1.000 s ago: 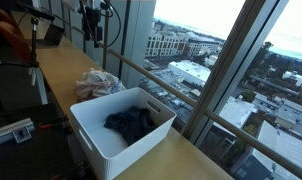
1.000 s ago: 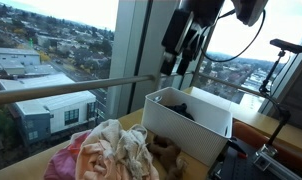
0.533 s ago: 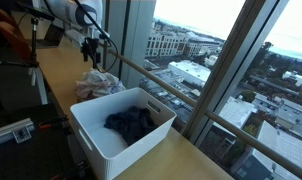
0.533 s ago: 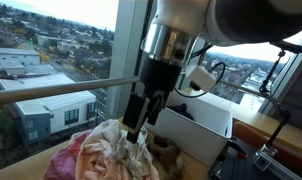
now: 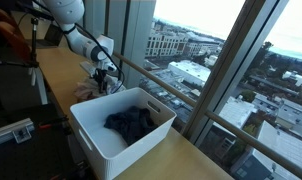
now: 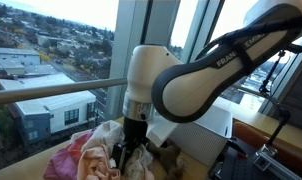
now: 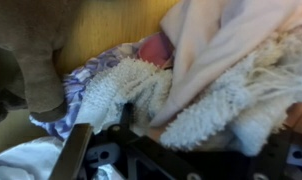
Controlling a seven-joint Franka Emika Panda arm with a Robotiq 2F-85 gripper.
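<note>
Clothes pile [image 5: 88,92] sits on the wooden desk [image 5: 53,62], just beside the white bin [image 5: 91,135] and between the bin and the robot arm's base. We see the same pile [image 6: 83,157] low and left in an exterior view, with pink and cream fabrics bunched together. Claw [image 5: 102,78] is down on top of the pile with its jaws spread wide, released and gripping nothing. In an exterior view the claw [image 6: 129,155] is sunk among the folds at the pile's bin-side edge. In the wrist view the claw [image 7: 99,140] shows dark fingers [image 7: 73,150] apart. A white fuzzy towel [image 7: 121,90] lies right ahead of them, a pale pink cloth [image 7: 216,40] is draped over it, and a grey-brown cloth [image 7: 26,50] hangs on the other side. Fingertips seem to touch the towel, but the view is blurry so we cannot be sure. A dark garment [image 5: 129,124] lies crumpled inside the bin. A window rail [image 5: 161,85] runs along the desk's glass side.
</note>
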